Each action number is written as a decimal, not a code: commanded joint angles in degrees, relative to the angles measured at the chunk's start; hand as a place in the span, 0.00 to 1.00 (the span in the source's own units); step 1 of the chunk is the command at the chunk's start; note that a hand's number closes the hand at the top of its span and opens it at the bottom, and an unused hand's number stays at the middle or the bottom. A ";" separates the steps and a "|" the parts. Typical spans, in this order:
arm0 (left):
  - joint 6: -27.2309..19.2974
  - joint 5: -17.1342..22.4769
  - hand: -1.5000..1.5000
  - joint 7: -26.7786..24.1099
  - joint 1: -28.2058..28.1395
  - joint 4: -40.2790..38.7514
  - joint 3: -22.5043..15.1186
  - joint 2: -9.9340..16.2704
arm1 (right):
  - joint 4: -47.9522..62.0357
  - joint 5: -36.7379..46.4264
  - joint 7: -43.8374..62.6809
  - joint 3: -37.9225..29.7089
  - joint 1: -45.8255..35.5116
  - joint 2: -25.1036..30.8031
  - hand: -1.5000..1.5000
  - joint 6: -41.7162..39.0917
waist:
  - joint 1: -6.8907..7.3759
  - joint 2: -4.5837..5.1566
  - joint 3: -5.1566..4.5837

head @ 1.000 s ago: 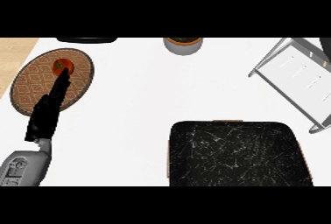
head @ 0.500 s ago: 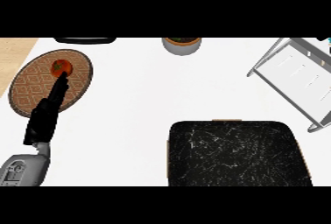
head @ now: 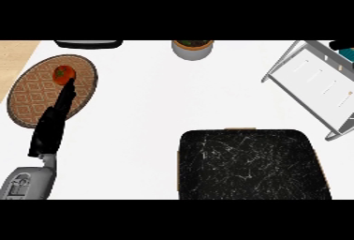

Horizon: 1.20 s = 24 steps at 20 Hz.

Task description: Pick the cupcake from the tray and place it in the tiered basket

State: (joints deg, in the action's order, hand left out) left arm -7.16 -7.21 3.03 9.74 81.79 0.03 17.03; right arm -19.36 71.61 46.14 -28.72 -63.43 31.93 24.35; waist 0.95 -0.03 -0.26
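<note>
A bit of the right hand shows at the upper right edge; in fuller view here is the left hand (head: 52,125), coming up from the lower left corner on its grey forearm (head: 27,180). It lies long and narrow across the counter, fingers stretched out straight and pressed close together in a single dark line, with the fingertips (head: 68,85) reaching onto the round woven tray (head: 33,93). Nothing is held; the fingers are not curled round anything.

Right at those fingertips sits a tomato (head: 63,73), a small reddish-orange round thing in the upper part of the tray. The tips look to be touching its near edge or just short of it; from this angle I cannot tell which. The tray itself, brown with a diamond pattern, rests at the left of the white counter (head: 152,93), with a strip of light wood (head: 14,54) showing beyond the counter's left edge.

Moving out to the right, a large black marbled slab (head: 249,164) with rounded corners fills the lower middle of the view. Along the far edge, a grey pot with a brown inside (head: 192,48) stands near the middle, and a dark flat object (head: 88,43) is cut off by the top of the view to its left.

Over at the far right stands the tiered basket (head: 314,84), a grey wire frame seen at a tilt, well apart from the tray and the tomato.
</note>
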 commanded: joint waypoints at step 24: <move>0.15 -0.29 0.50 -1.16 -7.73 2.33 4.72 1.12 | -55.15 -9.29 13.28 1.11 24.39 -7.45 0.00 -5.59 | -5.38 -1.87 0.13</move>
State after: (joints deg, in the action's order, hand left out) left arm -6.55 -7.17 3.22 4.77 83.68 4.28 18.14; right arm -62.35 64.88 56.79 -27.58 -45.97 25.99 24.19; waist -3.86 -1.65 -0.12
